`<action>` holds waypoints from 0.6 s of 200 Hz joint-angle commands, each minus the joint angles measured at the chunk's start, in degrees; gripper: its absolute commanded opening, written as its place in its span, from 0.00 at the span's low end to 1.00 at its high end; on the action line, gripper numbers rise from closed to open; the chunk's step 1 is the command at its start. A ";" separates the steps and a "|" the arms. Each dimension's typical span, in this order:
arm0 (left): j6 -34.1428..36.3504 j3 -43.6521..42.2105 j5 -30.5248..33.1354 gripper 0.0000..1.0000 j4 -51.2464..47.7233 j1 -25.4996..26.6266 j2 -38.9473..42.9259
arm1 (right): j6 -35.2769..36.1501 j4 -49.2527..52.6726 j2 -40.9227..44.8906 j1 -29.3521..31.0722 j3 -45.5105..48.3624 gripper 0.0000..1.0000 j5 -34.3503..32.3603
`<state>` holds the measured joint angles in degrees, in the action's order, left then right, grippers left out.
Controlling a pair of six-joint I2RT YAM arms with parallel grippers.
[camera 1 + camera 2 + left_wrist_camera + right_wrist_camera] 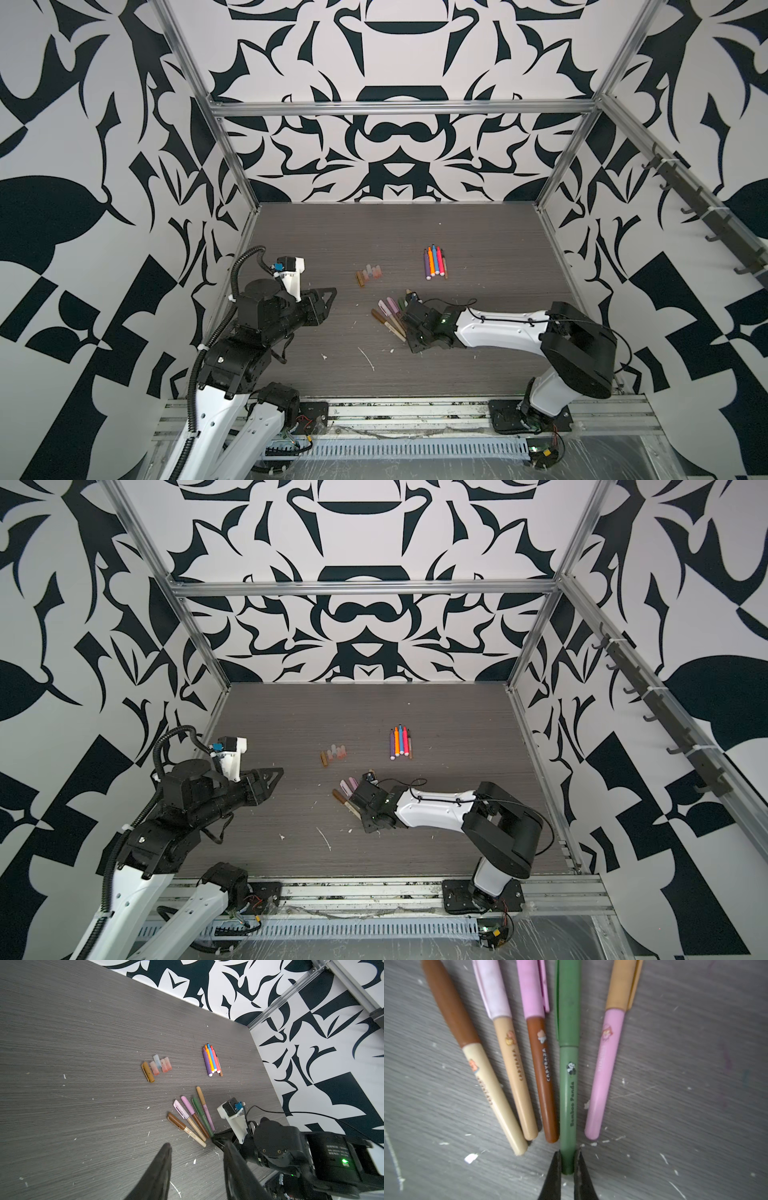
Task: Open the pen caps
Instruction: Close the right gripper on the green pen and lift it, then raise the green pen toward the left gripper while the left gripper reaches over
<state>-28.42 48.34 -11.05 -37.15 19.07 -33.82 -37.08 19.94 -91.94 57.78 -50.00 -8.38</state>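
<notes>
Right gripper (568, 1160) pinches slim olive-green plastic pen (568, 1084)
Jaws squeeze its tail end; left gripper (196, 1146) spread, well apart from it

The grey wood-grain table (316, 232) carries three groups. Near its middle, toward 11 o'clock, the pen caps (368, 275) lie side by side and touching, with a brown cap (148, 1072) at one end and pinkish ones and a pale clear one beside it; at 3 o'clock from them, well apart, the uncapped pens (434, 262) lie in a tight row, purple, orange, blue, red and a thin brown one, tips toward 12 o'clock; at 5 o'clock from the caps, five capped pens (191, 1118) fan out, caps toward 10 o'clock, among them a green pen (568, 1084); white flecks (368, 359) lie scattered at 6 o'clock from the fan.
</notes>
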 commanded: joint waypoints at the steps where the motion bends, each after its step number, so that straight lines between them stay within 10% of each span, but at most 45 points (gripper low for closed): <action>1: 0.57 -0.22 1.40 0.45 -0.76 -0.18 0.11 | 0.79 1.28 5.99 0.17 -1.33 0.05 -2.08; 120: -11.66 -4.11 -13.61 0.48 11.97 -0.01 -13.51 | 4.20 -4.38 28.04 -1.85 8.92 0.00 4.93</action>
<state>-33.08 46.98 -18.09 -33.15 19.09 -45.25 -34.37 18.63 -66.78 56.69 -41.87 -7.27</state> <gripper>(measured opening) 0.477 0.102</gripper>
